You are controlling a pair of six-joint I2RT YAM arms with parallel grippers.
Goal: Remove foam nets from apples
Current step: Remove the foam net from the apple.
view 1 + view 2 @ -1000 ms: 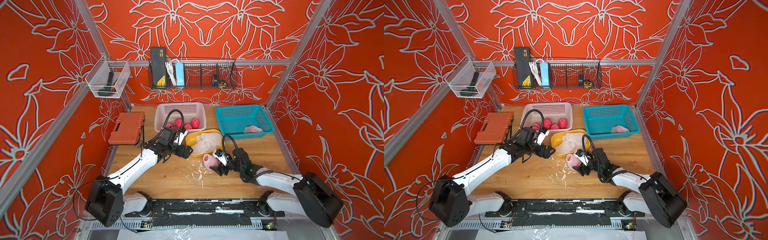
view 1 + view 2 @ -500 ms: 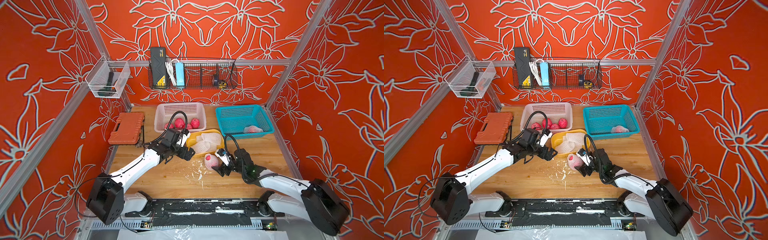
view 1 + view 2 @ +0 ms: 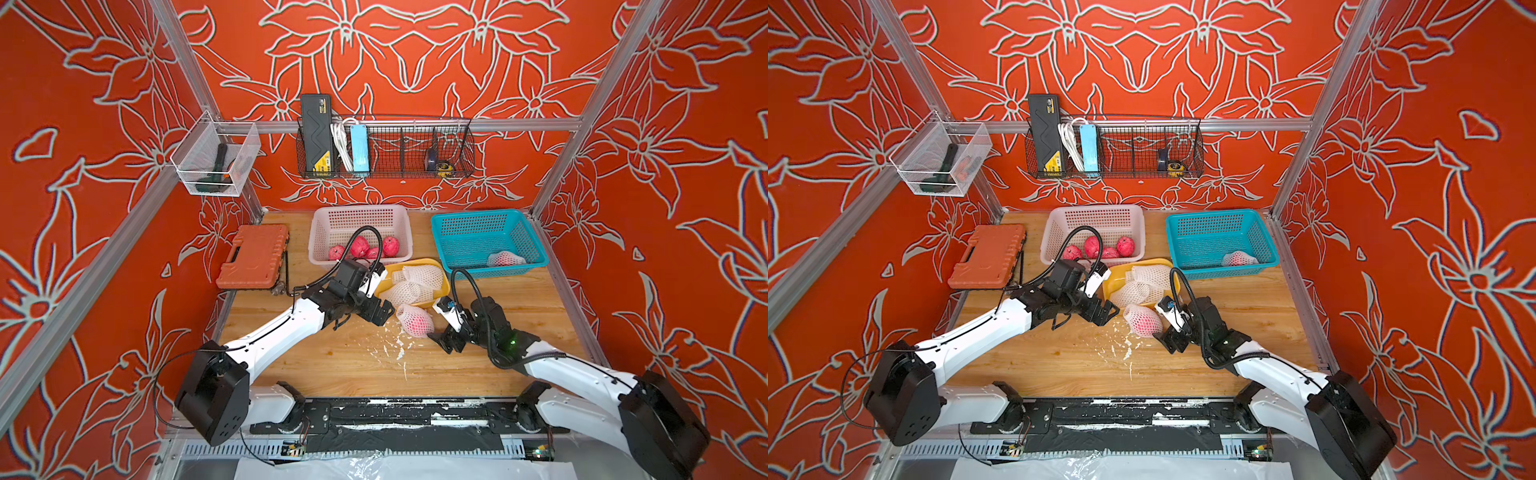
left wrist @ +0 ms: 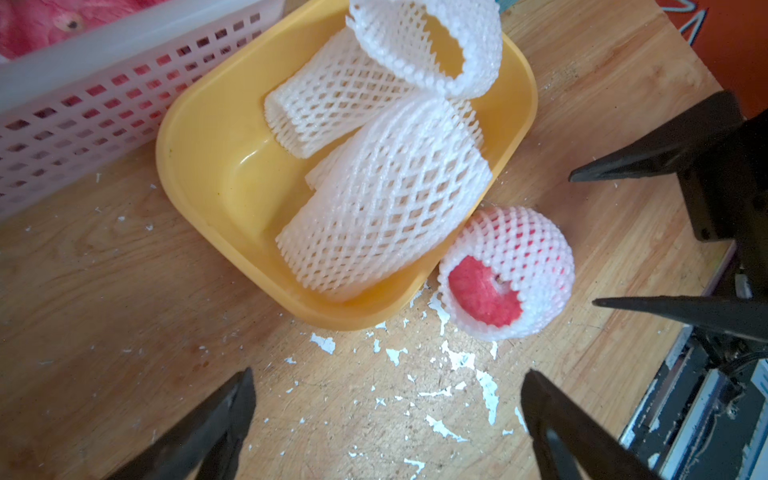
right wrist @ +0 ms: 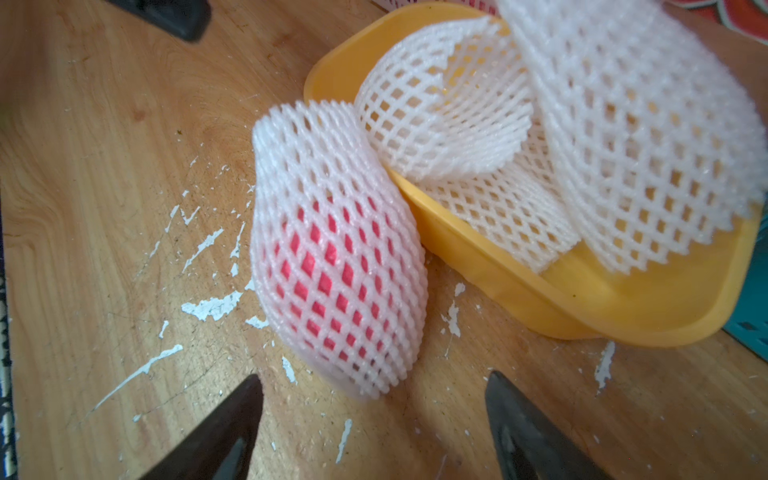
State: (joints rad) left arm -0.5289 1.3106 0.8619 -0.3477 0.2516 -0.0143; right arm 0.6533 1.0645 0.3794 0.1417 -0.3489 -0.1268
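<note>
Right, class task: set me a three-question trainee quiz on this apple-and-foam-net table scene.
1. True or false: the white foam-netted red apple lies inside the shallow yellow plastic tray.
2. How many bare red apples sit in the pale pink plastic basket?
3. The left claw and right claw are: A) both open, holding nothing; B) both shut on nets; C) one holds an apple.
Key: 1 false (beside it); 2 four; 3 A.
</note>
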